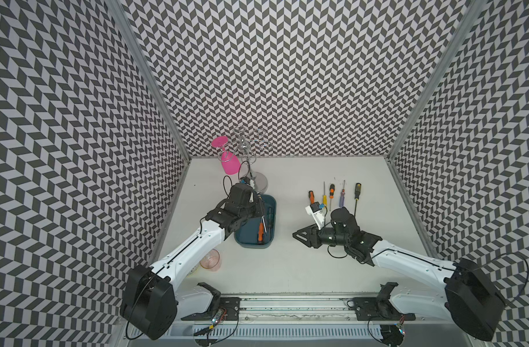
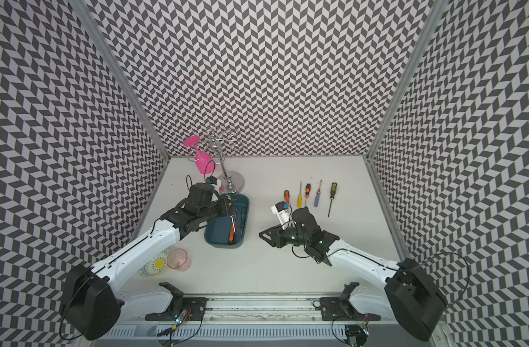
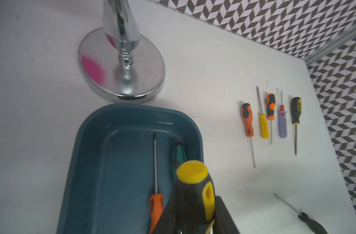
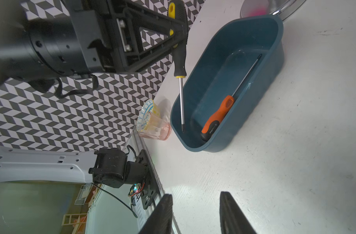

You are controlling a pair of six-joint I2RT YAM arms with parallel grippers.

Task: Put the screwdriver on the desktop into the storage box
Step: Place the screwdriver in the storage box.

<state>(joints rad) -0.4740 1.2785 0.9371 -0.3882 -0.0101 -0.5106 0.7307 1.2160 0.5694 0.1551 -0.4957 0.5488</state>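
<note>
- Black-and-yellow screwdriver [image 4: 179,60] hangs tip-down over the storage box [image 4: 254,113], its handle clamped in the left gripper [image 3: 195,199]. The tip is already below the rim at one end of the tub; whether it touches the floor cannot be told.
- Steel shaft and a thick, ribbed handle point to a light, stiff tool that should neither bend nor break. The handle is the sensible place to hold, as it is held now, since the thin, smooth shaft would likely slip or swivel between the pads.
- Right gripper [image 4: 195,214] hovers low over the bare desktop [image 1: 287,270] near the box, jaws apart with nothing between them.
- Already inside the box are an orange-handled screwdriver [image 4: 217,115], lying lengthwise, and a green-handled screwdriver [image 3: 178,150] against one long wall. A released tool would probably land on or beside them and clatter.
- On the desktop, a row of five screwdrivers [image 3: 270,106] lies well apart from the box, and a black-handled screwdriver [image 3: 310,220] lies alone, nearer the right arm.
- Just beside the box's far end stands the chrome glass rack [image 3: 122,66], with a pink wine glass [image 1: 227,159] hanging from it. It is close to the left wrist and the likeliest thing to be knocked.
- Near the box's other end sit a pink tumbler [image 2: 179,260] and a patterned plate [image 2: 155,266].
</note>
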